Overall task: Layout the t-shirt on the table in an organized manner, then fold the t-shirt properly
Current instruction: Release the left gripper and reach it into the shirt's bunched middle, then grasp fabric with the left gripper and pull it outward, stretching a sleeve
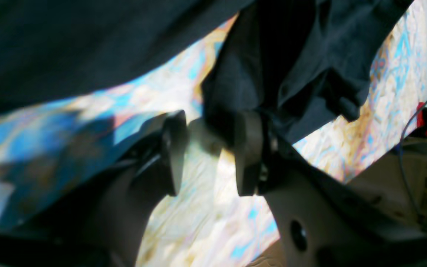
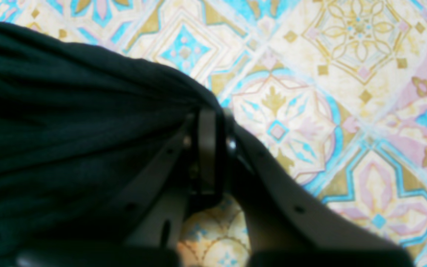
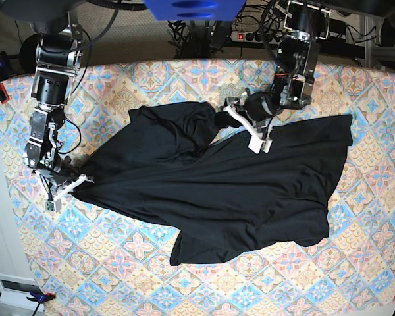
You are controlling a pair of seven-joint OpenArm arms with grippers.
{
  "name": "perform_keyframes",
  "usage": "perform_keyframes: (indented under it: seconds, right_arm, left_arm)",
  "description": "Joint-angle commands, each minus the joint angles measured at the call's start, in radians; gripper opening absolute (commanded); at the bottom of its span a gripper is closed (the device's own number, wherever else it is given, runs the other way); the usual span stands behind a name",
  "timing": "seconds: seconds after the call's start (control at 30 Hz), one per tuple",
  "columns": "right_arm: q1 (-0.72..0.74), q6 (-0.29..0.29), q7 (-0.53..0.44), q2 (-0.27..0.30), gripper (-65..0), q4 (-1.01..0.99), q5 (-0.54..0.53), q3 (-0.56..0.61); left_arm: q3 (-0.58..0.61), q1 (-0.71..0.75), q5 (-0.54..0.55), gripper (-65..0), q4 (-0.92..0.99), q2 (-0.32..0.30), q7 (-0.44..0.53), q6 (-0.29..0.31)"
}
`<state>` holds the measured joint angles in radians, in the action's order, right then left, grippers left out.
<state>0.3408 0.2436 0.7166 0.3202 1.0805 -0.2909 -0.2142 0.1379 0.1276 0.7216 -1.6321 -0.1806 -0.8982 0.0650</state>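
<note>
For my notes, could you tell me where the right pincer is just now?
In the base view the right pincer sits near the table's left edge, shut on the leftmost corner of the t-shirt.

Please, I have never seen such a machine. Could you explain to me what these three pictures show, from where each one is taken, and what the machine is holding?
This is a robot with two arms at a table that has a patterned tile cloth. One picture looks down from above; the other two come from small cameras on each arm's wrist, so they look past that arm's tool. A black t-shirt lies spread but crumpled on the table. The right tool, at the left of the overhead picture, is shut on an edge of the t-shirt; its wrist picture shows the fabric pinched there. The left tool, at the right of that picture, has its jaws apart, with bunched fabric hanging over one of them. Whether it truly grips the fabric, I cannot tell.
</note>
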Motion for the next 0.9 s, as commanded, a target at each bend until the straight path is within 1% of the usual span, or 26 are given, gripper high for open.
perform_keyframes:
  seconds: [0.0, 0.2, 0.3, 0.33, 0.37, 0.47, 0.5, 0.6, 0.8, 0.87]
  right_arm:
    - [0.025, 0.001, -0.024, 0.020, -65.0, 0.022, -0.004, -0.006]
    - [0.025, 0.001, -0.024, 0.020, -65.0, 0.022, -0.006, -0.006]
    - [0.025, 0.001, -0.024, 0.020, -65.0, 0.022, -0.006, -0.006]
    - [0.025, 0.001, -0.024, 0.020, -65.0, 0.022, -0.006, -0.004]
    - [0.025, 0.001, -0.024, 0.020, -65.0, 0.022, -0.006, -0.004]
    - [0.025, 0.001, -0.024, 0.020, -65.0, 0.022, -0.006, -0.003]
    - [0.025, 0.001, -0.024, 0.020, -65.0, 0.022, -0.006, -0.003]
    - [0.025, 0.001, -0.024, 0.020, -65.0, 0.022, -0.006, -0.004]
    - [0.025, 0.001, -0.024, 0.020, -65.0, 0.022, -0.006, -0.003]
    - [0.025, 0.001, -0.024, 0.020, -65.0, 0.022, -0.004, -0.003]
  left_arm:
    - [0.001, -0.024, 0.014, -43.1, 0.006, 0.014, 0.011, 0.008]
    - [0.002, -0.078, 0.013, -43.1, 0.122, 0.088, 0.012, 0.011]
    - [0.026, -0.096, 0.013, -43.8, 0.157, 0.102, 0.007, 0.012]
    - [0.045, -0.101, 0.013, -45.2, 0.161, 0.097, 0.006, 0.012]
    - [0.064, -0.101, 0.013, -48.3, 0.163, 0.094, 0.007, 0.012]
    - [0.096, -0.099, 0.017, -62.8, 0.155, 0.063, 0.006, 0.014]
    - [0.099, -0.093, 0.017, -65.0, 0.140, 0.053, 0.004, 0.014]
    - [0.095, -0.050, 0.019, -64.8, 0.054, -0.007, 0.003, 0.014]
    - [0.088, 0.062, 0.020, -65.0, -0.185, -0.150, 0.011, 0.014]
    - [0.053, 0.106, 0.020, -65.0, -0.251, -0.191, 0.011, 0.014]
